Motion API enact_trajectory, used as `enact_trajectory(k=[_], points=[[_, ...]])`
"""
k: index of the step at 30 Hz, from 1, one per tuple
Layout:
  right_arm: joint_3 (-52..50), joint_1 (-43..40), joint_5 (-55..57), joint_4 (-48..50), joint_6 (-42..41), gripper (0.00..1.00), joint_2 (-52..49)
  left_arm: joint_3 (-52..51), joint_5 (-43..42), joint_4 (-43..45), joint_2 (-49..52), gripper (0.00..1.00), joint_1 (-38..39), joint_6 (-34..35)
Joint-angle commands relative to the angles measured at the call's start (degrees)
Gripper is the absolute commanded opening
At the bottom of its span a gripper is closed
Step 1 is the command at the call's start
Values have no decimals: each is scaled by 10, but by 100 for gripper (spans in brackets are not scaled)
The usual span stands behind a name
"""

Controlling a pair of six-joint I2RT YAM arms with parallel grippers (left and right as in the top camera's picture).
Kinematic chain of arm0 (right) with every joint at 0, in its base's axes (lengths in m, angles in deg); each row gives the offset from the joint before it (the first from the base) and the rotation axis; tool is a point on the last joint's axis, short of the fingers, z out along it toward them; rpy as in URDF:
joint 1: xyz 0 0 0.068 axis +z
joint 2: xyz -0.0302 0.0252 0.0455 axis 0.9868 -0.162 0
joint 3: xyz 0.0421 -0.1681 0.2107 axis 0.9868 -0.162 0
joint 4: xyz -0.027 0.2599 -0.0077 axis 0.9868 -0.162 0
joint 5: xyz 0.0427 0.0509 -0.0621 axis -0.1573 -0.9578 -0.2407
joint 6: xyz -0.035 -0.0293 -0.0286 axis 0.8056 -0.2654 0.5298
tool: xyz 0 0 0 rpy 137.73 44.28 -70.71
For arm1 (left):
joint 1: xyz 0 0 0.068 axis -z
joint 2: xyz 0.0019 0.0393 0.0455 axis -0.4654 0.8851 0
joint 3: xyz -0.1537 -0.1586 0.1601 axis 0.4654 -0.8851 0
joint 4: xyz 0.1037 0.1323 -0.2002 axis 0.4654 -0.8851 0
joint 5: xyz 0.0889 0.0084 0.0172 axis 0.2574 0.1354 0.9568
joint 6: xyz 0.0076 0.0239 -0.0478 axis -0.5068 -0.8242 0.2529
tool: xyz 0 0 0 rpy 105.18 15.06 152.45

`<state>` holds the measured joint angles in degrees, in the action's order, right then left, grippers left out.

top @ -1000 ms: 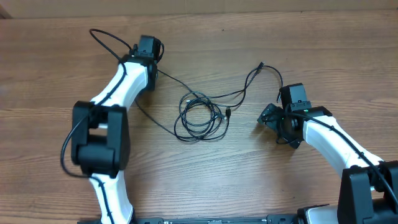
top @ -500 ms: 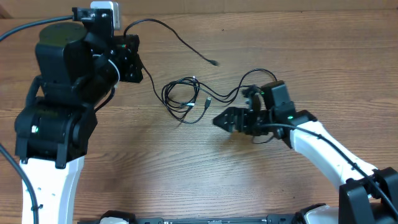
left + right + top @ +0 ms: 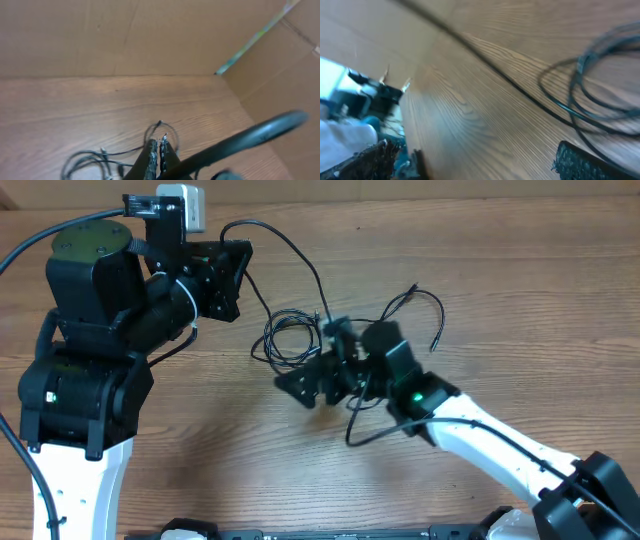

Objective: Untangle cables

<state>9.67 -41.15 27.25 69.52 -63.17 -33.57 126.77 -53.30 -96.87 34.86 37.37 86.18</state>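
Observation:
Thin black cables lie as a small bundle of loops (image 3: 288, 340) in the middle of the wooden table. One more cable (image 3: 425, 302) loops to the right of it. My left gripper (image 3: 232, 275) is raised at the upper left, shut on one cable (image 3: 290, 250) that arcs from it down to the bundle. In the left wrist view the jaws (image 3: 157, 150) stand closed above the loops (image 3: 87, 160). My right gripper (image 3: 300, 387) is open and empty, well above the table just right of the bundle. The loops show in the right wrist view (image 3: 600, 95), beyond my open right gripper (image 3: 480, 165).
The table (image 3: 200, 470) is bare wood. A cardboard wall (image 3: 150, 35) stands behind it and along the right side. My left arm's body (image 3: 90, 350) looms large over the left part. The right arm (image 3: 500, 450) reaches in from the lower right.
My right gripper has moved left, up to the bundle. The left gripper has shifted slightly right with its cable, whose free end has dropped from up right to the bundle.

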Motion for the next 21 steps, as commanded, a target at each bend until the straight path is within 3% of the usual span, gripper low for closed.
enact_trajectory(k=[1,7,13,14,16,18,21], points=[[2,44,118,31,95,100,0,-2,-27,11,-12,4,-3,90],[2,66,244,109,98,99,-40,-2,-131,41,-13,4,-3,139],[2,66,316,162,98,96,-80,-2,-150,42,-19,4,-3,164],[2,65,316,166,98,92,-83,-1,-154,43,-21,4,-3,175],[2,65,318,164,98,76,-84,-1,-149,44,-26,4,-3,174],[2,65,318,159,98,41,-84,-1,-144,44,-30,4,-9,174],[2,64,338,147,97,7,-84,-1,-141,44,-33,4,-32,173]])
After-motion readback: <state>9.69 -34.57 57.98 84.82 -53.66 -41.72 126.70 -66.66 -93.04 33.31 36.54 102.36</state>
